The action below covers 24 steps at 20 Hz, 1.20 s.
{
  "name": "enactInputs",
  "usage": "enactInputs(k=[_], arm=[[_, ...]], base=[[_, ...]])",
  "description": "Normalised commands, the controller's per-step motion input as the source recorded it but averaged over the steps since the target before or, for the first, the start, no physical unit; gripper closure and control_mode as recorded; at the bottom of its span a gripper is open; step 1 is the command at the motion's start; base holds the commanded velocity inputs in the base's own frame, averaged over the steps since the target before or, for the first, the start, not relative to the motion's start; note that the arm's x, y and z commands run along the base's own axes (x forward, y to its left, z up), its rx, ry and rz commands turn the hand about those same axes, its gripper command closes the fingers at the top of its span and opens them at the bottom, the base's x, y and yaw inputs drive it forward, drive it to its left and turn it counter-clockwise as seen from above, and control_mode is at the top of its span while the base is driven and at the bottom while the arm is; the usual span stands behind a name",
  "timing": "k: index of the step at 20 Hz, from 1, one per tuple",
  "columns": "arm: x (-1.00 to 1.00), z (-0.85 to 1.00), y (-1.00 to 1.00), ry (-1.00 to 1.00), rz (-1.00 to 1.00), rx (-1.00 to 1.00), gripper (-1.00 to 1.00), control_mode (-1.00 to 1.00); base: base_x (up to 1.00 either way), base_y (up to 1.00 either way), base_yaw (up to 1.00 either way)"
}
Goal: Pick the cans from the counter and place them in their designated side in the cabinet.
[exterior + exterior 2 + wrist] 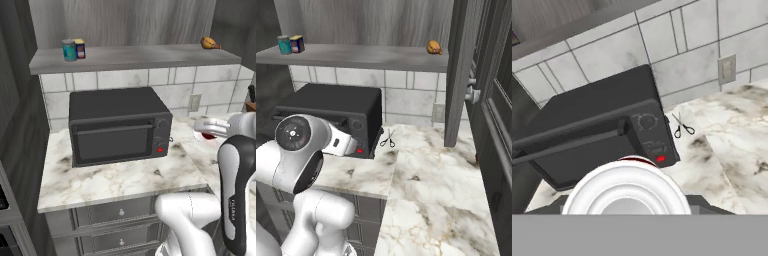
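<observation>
Red can (626,185): lower centre of the hand view, clamped in the gripper (209,131) at right of the left base view, above the table (115,180). Likely rigid, light, smooth-walled; best held across mid-body. Blue can (79,48): already on cabinet shelf (150,57), upper left.

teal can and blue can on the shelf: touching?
Cannot tell. In the left base view the teal can overlaps the blue can; in the right base view they meet with no visible gap.

a home kitchen: marble counter (120,182) over grey drawers (112,212), black microwave (117,125) against tiled wall (125,77), shelf (135,57) above.
</observation>
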Motion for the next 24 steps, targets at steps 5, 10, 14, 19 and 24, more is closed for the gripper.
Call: enactInputs(k=[5, 10, 14, 19, 24], arm=[[-0.17, 0.15, 0.22, -0.12, 0.0, -0.01, 1.0, -1.0], [-0.08, 0.14, 0.22, -0.1, 0.0, 0.0, 1.0, -1.0], [-0.07, 0.14, 0.14, -0.1, 0.0, -0.01, 1.0, -1.0], [-0.07, 0.14, 0.14, -0.1, 0.0, -0.01, 1.0, -1.0], [-0.08, 0.15, 0.14, -0.1, 0.0, -0.01, 1.0, -1.0]], base=[[0.0, 0.0, 0.0], [0.0, 0.0, 0.0], [0.0, 0.0, 0.0], [0.0, 0.0, 0.0], [0.0, 0.0, 0.0]])
